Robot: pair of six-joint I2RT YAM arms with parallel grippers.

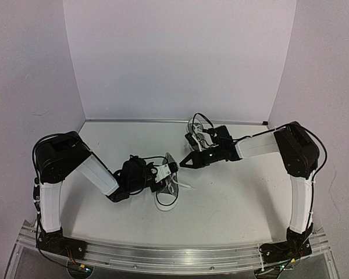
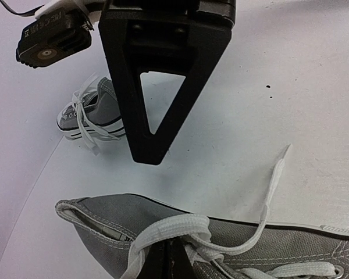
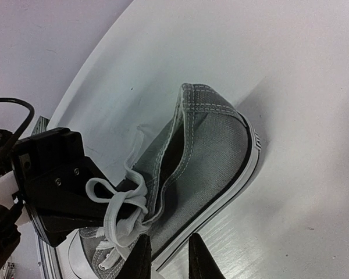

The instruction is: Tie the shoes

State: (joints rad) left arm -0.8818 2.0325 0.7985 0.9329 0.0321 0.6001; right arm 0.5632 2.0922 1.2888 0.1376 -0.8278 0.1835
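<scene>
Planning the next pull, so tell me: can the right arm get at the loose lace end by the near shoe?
Probably yes. The right pincer hangs open right by the near shoe, and the loose lace end lies bare on the table with nothing across it.

A white counter (image 1: 238, 203) is lying beneath everything, showing a faint grain. Pale lilac wall panels (image 1: 180, 58) are standing along the counter's far edge and both its sides. A ribbed aluminium rail (image 1: 180, 256) is running along the counter's near edge. A small dark speck (image 2: 268, 87) is sitting on the counter.
</scene>
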